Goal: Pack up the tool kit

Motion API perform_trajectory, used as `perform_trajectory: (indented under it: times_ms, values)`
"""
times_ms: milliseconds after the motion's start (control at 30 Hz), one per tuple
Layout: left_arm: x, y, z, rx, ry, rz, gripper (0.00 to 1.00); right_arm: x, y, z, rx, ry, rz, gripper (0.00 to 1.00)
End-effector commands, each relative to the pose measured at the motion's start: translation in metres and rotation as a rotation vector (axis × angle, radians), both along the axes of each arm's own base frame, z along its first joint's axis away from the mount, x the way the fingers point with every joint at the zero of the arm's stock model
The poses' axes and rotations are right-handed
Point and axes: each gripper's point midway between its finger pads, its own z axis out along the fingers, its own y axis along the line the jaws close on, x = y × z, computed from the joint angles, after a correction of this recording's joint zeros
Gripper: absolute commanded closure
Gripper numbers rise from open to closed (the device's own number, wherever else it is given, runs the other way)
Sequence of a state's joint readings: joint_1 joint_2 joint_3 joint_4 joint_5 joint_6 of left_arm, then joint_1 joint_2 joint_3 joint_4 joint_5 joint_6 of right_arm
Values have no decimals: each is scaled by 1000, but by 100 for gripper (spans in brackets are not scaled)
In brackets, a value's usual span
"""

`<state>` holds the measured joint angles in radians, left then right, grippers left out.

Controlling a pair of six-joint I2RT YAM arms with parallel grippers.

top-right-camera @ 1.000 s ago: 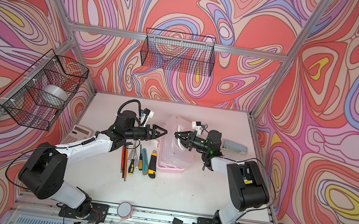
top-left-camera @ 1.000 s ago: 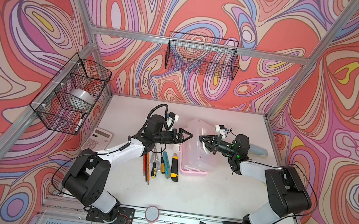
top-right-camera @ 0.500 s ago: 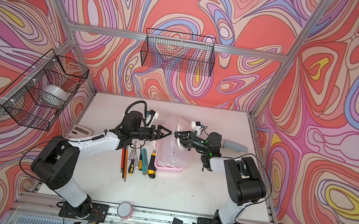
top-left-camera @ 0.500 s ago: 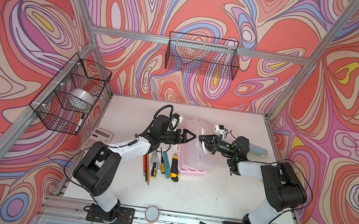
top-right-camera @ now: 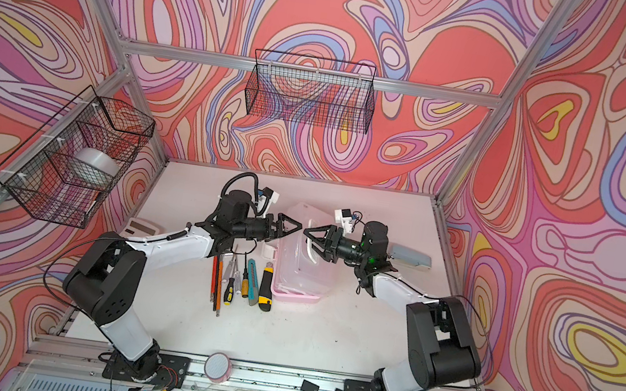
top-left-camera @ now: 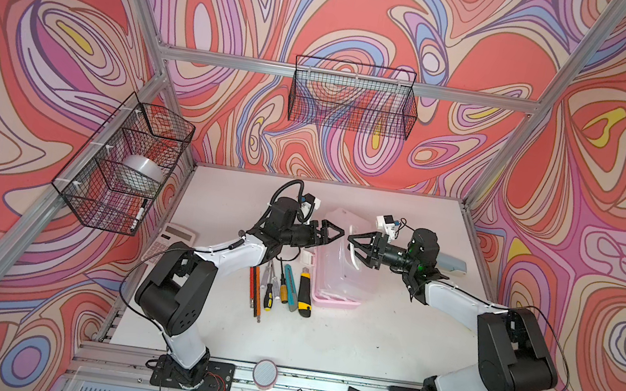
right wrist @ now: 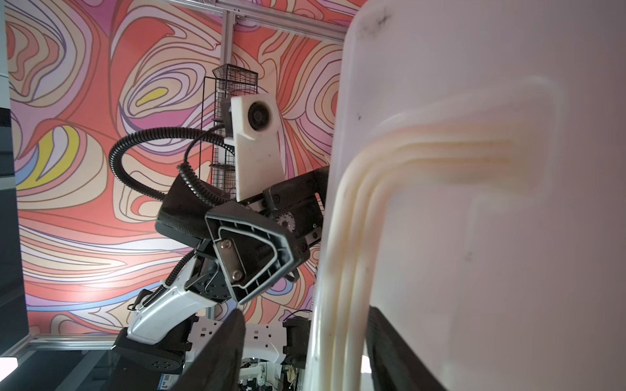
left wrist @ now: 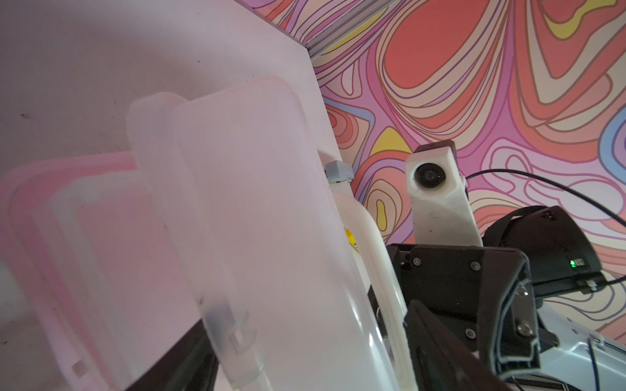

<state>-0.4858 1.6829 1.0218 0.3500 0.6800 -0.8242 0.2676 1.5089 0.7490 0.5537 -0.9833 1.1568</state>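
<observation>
While the clear lid [left wrist: 257, 203] stands near upright over the pink case [top-left-camera: 333, 302] at mid-table, both tools flank it. Left tool [top-left-camera: 341, 234]: jaws apart at the lid's edge, gripping nothing. Right tool [top-left-camera: 352, 247]: jaws spread astride the white handle [right wrist: 349, 237], not clamped. Judgement: lid looks unsupported. Steady it and tip it fully open before loading the knives [top-left-camera: 305, 294] and screwdrivers [top-left-camera: 268, 297], which lie just beside the case, toward the left edge.
</observation>
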Motion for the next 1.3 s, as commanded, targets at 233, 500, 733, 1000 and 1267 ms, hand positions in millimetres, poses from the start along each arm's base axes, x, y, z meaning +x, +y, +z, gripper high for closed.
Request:
perform_trajectory:
  times_ms: [233,500,733,1000,1267]
  values:
    - [10,-18,38,-43,-68,-39,17,-1,-44,10,-340,-63,-161,29]
    - [11,-52,59,-50,-99,-97,17,-4,-119,33,-548,-84,-409,28]
    - [12,-100,70,-48,-108,-178,17,-11,-132,20,-599,-54,-446,27]
    - [17,-119,64,-29,-100,-193,7,-15,-152,11,-698,-53,-519,26]
    - [14,-104,65,59,-143,-173,0,-20,-163,28,-816,-113,-502,22]
